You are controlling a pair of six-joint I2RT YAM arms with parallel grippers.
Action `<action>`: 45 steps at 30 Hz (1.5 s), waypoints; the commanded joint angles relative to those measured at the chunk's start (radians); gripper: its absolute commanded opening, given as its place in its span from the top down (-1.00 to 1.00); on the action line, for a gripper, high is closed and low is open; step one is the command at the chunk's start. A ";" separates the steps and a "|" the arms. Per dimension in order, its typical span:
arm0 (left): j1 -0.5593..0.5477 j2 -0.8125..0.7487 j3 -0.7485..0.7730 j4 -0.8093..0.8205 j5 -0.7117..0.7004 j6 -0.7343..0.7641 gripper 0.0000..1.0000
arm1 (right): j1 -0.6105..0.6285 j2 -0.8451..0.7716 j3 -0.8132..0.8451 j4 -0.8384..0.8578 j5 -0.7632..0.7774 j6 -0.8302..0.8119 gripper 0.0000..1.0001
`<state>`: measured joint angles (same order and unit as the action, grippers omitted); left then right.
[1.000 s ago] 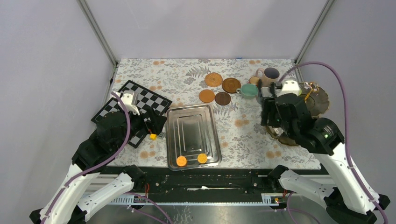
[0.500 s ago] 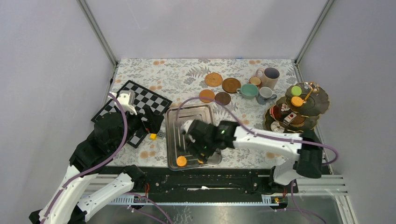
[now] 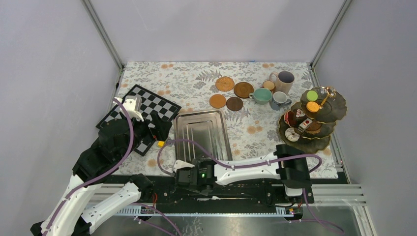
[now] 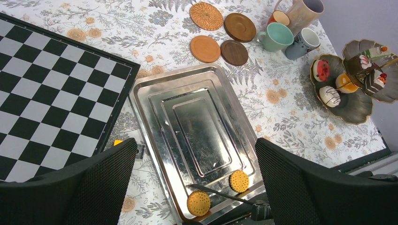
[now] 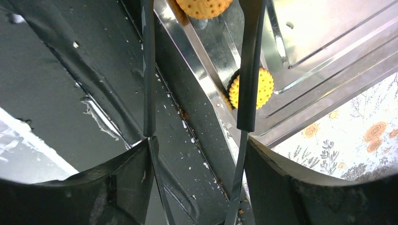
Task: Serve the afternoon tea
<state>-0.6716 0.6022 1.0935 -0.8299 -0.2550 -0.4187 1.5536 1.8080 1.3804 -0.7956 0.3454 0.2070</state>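
A robot test cell in a lab, not a home. Plain grey panels [image 3: 211, 24] walled in a table [image 3: 255, 142] on three sides, and bare metal posts [image 3: 103, 34] rose from its far corners. Two white-and-black robot arms [image 3: 110, 142] were bolted to a black rail [image 3: 236, 189] along the table's near edge, trailing purple cables [image 3: 132, 129]. A flowered cloth covered the table. Staged props sat on it: a chessboard [image 3: 152, 105] by the left edge, a steel tray [image 3: 201, 132] mid-table, coasters [image 3: 224, 83] and mugs [image 3: 262, 95] toward the far edge, and a tiered stand [image 3: 339, 113] of toy pastries [image 3: 312, 95] by the right edge.
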 commanded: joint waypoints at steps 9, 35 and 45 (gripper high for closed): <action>-0.005 -0.021 0.000 0.017 -0.018 0.002 -0.98 | 0.013 -0.002 -0.008 -0.095 0.087 0.057 -0.43; -0.004 -0.014 0.003 0.021 -0.012 0.000 -0.98 | -0.188 -0.169 0.030 -0.161 0.431 0.255 0.11; -0.005 -0.009 0.007 0.032 -0.003 0.001 -0.98 | -0.335 -0.278 -0.008 0.058 0.160 0.126 0.08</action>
<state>-0.6716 0.5892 1.0920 -0.8295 -0.2546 -0.4187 1.2003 1.5707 1.3762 -0.8688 0.6846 0.3882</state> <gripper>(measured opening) 0.990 0.534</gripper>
